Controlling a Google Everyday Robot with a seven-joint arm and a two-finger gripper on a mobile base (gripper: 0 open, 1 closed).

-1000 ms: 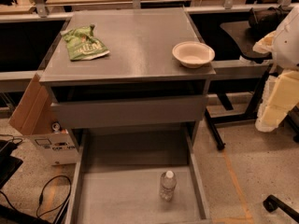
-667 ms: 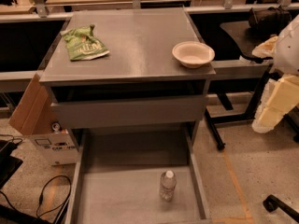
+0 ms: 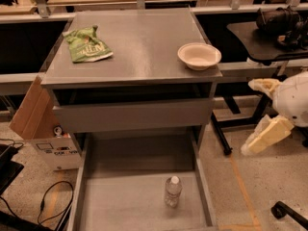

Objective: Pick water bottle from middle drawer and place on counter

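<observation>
- Speckled floor and dark side benches frame the grey cabinet, whose table (image 3: 139,47) carries a green snack bag (image 3: 87,45) near its back left corner and a white bowl (image 3: 199,56) at its right edge.
- Your water bottle (image 3: 173,191) stands upright, cap up, on the flat bottom of the middle drawer (image 3: 120,208). The drawer is pulled out toward the camera, and the bottle sits right of centre, touching neither wall.
- Standing upright, the bottle probably offers its sides for a clean grip.
- Your hand (image 3: 267,110) hangs at the far right, beside the cabinet and well apart from the bottle. It is wide open, and the bottle is not in it.
- Between hand and bottle runs the drawer's low right wall, so you will likely need to come over it.
- Above, a plain drawer front (image 3: 132,114) and the table's lip overhang only the back of the tray, and the bottle stands forward of both.
- Judged for the set-down, the bowl crowds the side nearest your hand, while the bare middle looks safer.
- A cardboard box (image 3: 29,109) and floor cables (image 3: 53,201) sit to the left, out of your way.
</observation>
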